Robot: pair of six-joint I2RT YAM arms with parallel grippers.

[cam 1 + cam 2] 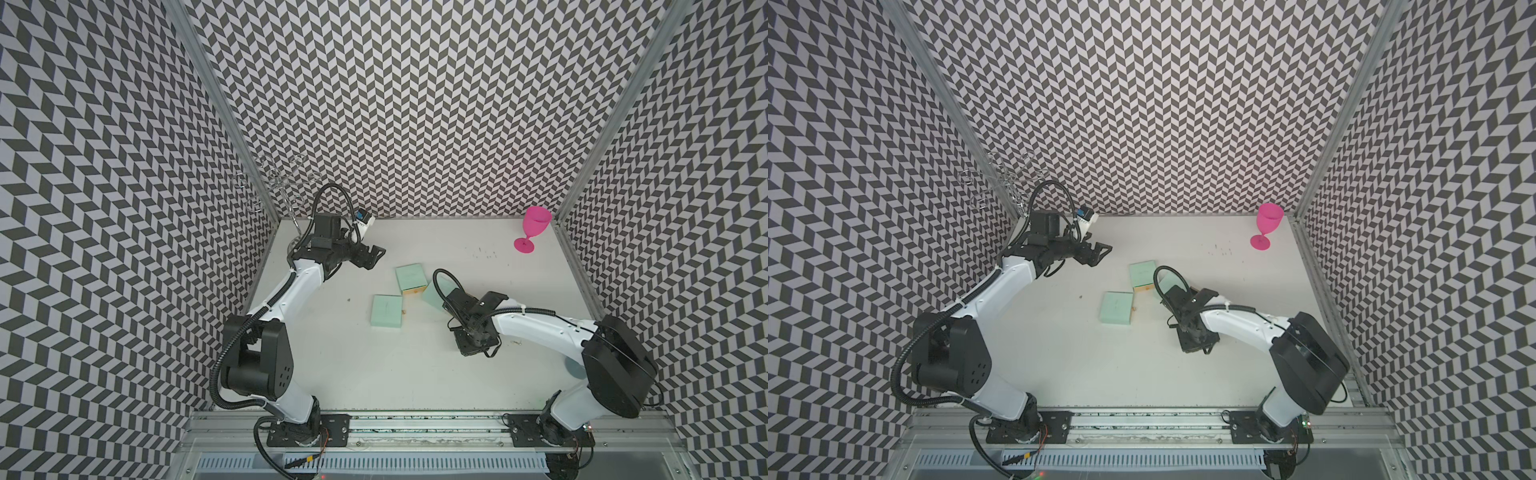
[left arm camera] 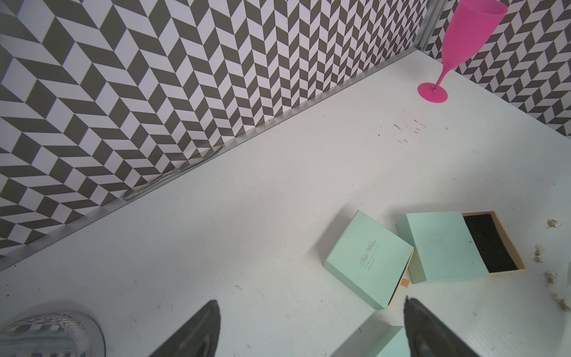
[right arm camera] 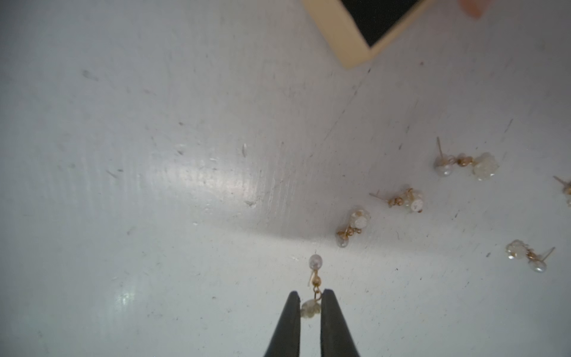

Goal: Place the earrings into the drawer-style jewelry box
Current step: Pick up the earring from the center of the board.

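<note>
Several small gold-and-pearl earrings (image 3: 404, 199) lie on the white table. My right gripper (image 3: 310, 296) is shut on one earring (image 3: 309, 309), its flower bead pinched between the fingertips and its pearl end sticking out past them. Close by is the tan corner of the open drawer (image 3: 355, 40) with its black lining. The left wrist view shows that mint jewelry box (image 2: 445, 244) with the drawer (image 2: 488, 244) slid out, and loose earrings (image 2: 539, 252) beside it. My left gripper (image 2: 311, 301) hangs open and empty at the back left (image 1: 376, 253).
Two more mint boxes (image 1: 409, 279) (image 1: 386, 312) lie mid-table. A pink goblet (image 1: 534, 228) stands back right. The chrome wire stand (image 1: 274, 183) is in the back left corner. A silver utensil (image 2: 173, 176) lies along the back wall.
</note>
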